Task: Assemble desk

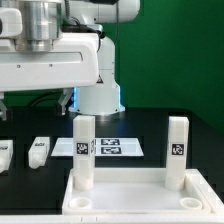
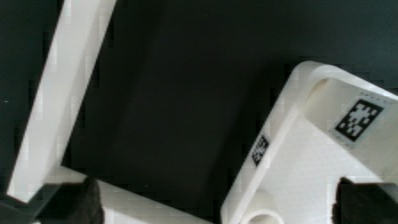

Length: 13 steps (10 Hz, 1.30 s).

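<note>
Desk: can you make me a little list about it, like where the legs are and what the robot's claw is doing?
tabletop: white, rimmed, flat on the black table
standing legs: two, upright in the tabletop
loose legs: two, lying on the table at the exterior view's left
marker board: flat behind the tabletop
gripper: open, holding nothing

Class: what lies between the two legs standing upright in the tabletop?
Exterior view: only bare tabletop lies between the leg at its left and the leg at its right; the marker board shows through the gap, farther back.
</note>
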Available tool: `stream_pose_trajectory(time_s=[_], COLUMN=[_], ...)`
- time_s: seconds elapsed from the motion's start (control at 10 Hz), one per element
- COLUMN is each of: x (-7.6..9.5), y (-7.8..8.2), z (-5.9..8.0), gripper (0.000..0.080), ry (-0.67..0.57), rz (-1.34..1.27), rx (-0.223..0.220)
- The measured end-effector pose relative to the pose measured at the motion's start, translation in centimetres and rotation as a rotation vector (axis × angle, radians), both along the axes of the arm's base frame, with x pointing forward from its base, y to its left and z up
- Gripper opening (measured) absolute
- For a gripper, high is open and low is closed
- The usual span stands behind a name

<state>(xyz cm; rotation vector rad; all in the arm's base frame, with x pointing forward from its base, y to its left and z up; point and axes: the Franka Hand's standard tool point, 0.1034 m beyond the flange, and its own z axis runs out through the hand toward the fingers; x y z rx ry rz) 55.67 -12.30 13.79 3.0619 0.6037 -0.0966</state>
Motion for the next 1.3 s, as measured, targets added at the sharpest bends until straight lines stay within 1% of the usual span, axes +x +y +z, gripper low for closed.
stream_pose_trajectory(time_s=[0.3, 0.4, 0.5, 0.6, 0.7, 1.2, 1.3], x=[0.0, -0.3, -2.7, -5.9, -7.7, -7.8, -8.8], y=[0.0, 0.0, 0.3, 0.3, 0.0, 0.1, 0.1], z=[-0.1, -0.2, -0.8, -1.5, -2.2, -2.5, -3.9], gripper=[0.0649, 0.0649, 0.0649, 0.0649, 0.0649, 0.0649, 0.0649], ry=[0.001, 0.0, 0.007, 0.037, 0.064, 0.068, 0.081], rz=[0.0, -0.013, -0.072, -0.09, -0.108, -0.103, -0.149], rx=[0.0, 0.002, 0.018, 0.031, 0.037, 0.036, 0.046])
